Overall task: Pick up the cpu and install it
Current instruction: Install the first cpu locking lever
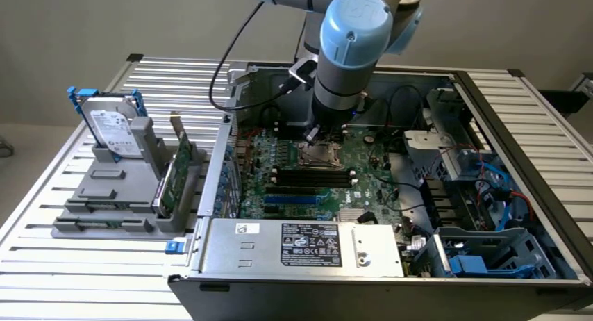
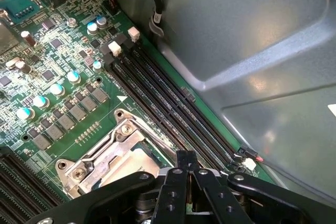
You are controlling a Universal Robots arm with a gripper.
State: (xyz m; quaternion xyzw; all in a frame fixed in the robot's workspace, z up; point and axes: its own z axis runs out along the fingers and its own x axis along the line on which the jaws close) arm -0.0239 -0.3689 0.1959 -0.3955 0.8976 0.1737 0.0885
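My gripper (image 1: pixel 318 133) hangs low inside the open computer case, right over the square metal-framed socket (image 1: pixel 321 155) on the green motherboard (image 1: pixel 371 189). In the wrist view its black fingers (image 2: pixel 177 182) stand shut together, and I see nothing held between them. They sit at the edge of the socket frame (image 2: pixel 100 157). A flat silvery-beige surface, the cpu (image 2: pixel 143 156), lies inside that frame, partly hidden by the fingers.
Black memory slots (image 2: pixel 173 114) run beside the socket, next to the grey case wall (image 2: pixel 252 40). A power supply (image 1: pixel 306 244) fills the case's near side, with blue drive bays (image 1: pixel 482 258) at the exterior view's right. A hard drive (image 1: pixel 111 130) and a card (image 1: pixel 176 171) stand in a grey holder (image 1: pixel 111 203) outside.
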